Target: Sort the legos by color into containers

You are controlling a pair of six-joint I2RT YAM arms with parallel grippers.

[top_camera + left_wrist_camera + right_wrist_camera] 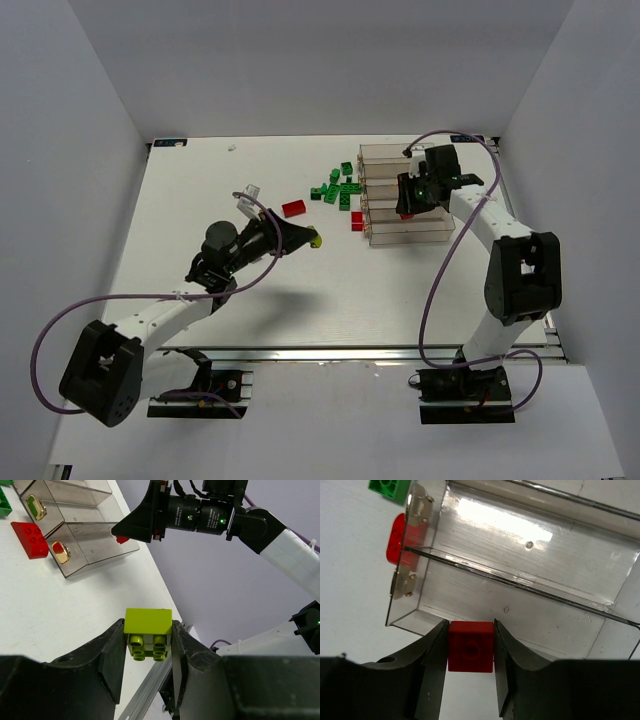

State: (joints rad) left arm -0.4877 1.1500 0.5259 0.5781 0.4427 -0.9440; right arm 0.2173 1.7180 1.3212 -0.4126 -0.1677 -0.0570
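Clamping a small yellow-green plastic brick [148, 621] between its fingers, the left pincer [148, 632] hangs over the white worktop [190, 190], well apart from the block of four clear plastic bins [400, 237]. The right pincer [470, 630] grips a small red plastic brick [470, 647] above the nearest bin's edge. Loose dark green bricks [340, 190] and a larger red brick [294, 209] lie on the worktop left of the bins.

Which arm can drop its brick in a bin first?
Right. The right arm grips a red brick in its jaws at the edge of the bins, nearly over one. The left arm grips a yellow-green brick too, but out over the table, well short of them.
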